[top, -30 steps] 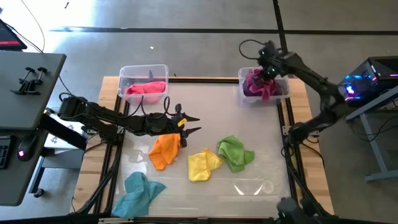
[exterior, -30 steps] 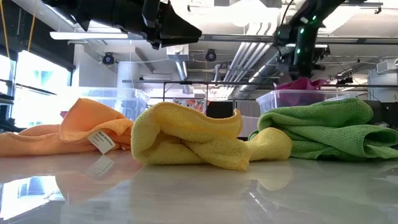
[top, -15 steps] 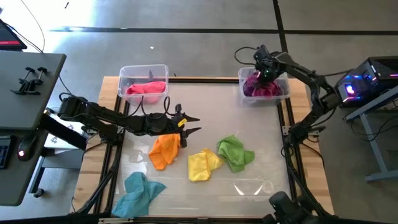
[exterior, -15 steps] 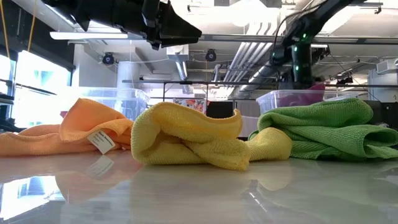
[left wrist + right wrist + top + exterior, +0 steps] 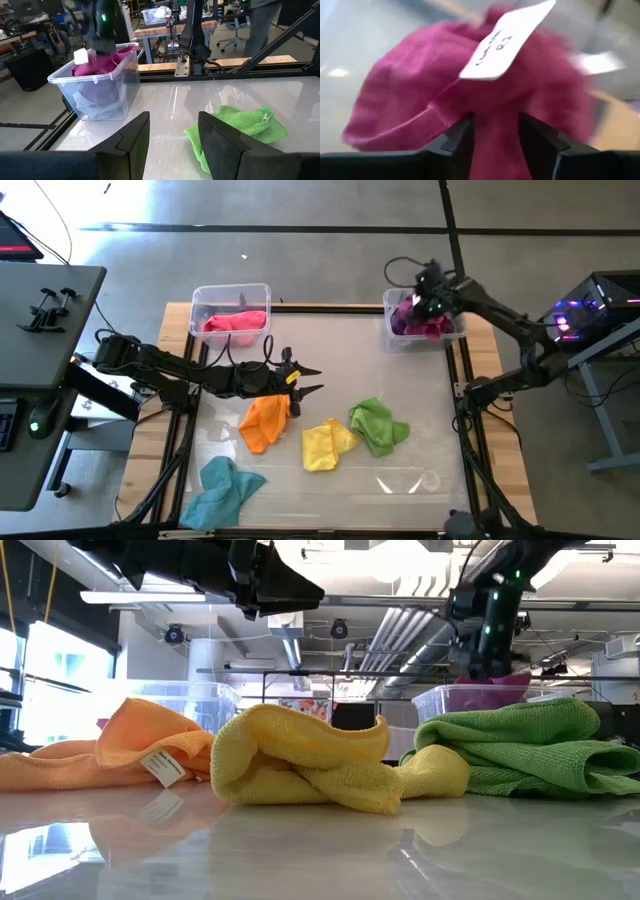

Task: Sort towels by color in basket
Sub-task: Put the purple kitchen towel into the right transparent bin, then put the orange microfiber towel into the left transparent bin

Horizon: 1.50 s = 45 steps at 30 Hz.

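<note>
Since a second ago the right claw (image 5: 425, 302) has parted over the magenta towel (image 5: 470, 95) inside the far-right bin (image 5: 452, 330); left claw (image 5: 312, 381) hovers, fingers apart, empty, beside the orange towel (image 5: 264, 421).

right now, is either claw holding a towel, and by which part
Nothing is held. Left claw is open by the orange towel; right claw open over the magenta towel.
</note>
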### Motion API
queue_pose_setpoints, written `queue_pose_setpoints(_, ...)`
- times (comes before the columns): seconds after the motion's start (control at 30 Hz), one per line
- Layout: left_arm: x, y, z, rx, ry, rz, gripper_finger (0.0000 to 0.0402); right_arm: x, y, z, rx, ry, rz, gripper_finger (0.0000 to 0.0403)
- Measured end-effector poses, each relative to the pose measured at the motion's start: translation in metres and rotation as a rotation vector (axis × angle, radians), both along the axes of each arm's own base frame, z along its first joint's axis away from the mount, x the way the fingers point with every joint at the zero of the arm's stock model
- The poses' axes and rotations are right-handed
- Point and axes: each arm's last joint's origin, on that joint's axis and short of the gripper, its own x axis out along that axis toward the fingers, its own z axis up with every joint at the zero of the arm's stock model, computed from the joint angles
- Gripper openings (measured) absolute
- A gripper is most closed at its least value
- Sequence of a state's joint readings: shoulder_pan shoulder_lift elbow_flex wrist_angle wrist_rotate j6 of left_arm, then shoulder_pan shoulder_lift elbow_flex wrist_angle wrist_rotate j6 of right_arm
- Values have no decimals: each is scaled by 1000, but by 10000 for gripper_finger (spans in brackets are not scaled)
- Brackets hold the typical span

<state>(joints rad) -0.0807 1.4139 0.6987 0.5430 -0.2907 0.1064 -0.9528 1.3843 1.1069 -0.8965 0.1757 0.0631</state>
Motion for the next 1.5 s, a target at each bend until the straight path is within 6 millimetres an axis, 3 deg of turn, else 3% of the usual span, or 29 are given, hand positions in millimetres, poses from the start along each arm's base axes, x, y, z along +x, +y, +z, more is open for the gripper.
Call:
queue_pose_setpoints(0.2,0,0,0,1,0,-1,156,1,-9,-54,46,15,-18,117)
queue_pose_setpoints(0.33,0,0,1,-21,-11,3,156,0,-13,-61,31,98,-5,113)
queue_pose_setpoints(0.47,-1,-3,3,-49,-30,0,156,-1,-14,-40,-9,118,-11,116)
queue_pose_setpoints(0.7,-12,-19,10,30,15,29,156,-8,0,21,-130,24,-2,155)
queue_pose_setpoints(0.9,-37,-35,19,75,117,66,156,-11,44,65,-306,-123,76,156)
queue_pose_setpoints(1.0,-51,-46,27,92,115,68,156,-2,79,71,-370,-232,193,152)
queue_pose_setpoints(1.07,-60,-53,31,113,112,95,156,8,103,64,-417,-342,297,150)
queue_pose_setpoints(1.17,-73,-63,29,103,158,110,156,23,139,35,-401,-500,434,149)
queue_pose_setpoints(1.33,-91,-77,1,-53,354,118,156,45,194,-31,-337,-796,612,149)
queue_pose_setpoints(1.5,-95,-81,-28,-165,489,257,156,46,234,-73,-394,-1070,671,149)
